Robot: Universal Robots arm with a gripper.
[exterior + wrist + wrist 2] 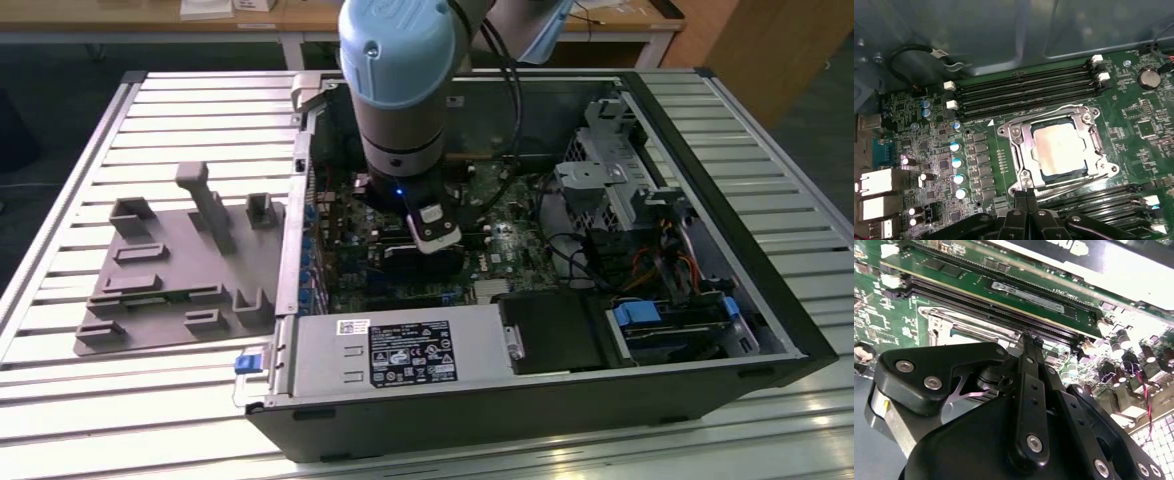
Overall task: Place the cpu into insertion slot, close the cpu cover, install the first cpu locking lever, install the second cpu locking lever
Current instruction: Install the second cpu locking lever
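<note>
In the first wrist view the cpu [1059, 147], silver-grey and square, sits in the insertion slot [1015, 131] on the green board. The silvery cpu cover [1021, 150] lies flat around it, with the chip showing through its window. One thin wire lever [1054, 111] runs along one side of the slot, and a second lever [1079, 181] lies along the side nearest the gripper. The black gripper [1026, 197] hangs just beside the slot with its fingers pressed together and nothing between them. The second wrist view shows the gripper [1029, 340] over the slot's metal frame [949, 325]. The gripper [430, 235] reaches down into the open computer case.
Long black memory slots [1024, 87] run on both sides of the socket. The case walls [287, 230], a power supply [394, 355], drive cages [607, 185] and cables [574, 245] crowd the arm. A grey fixture plate [167, 265] lies on the slatted table at the exterior view's left.
</note>
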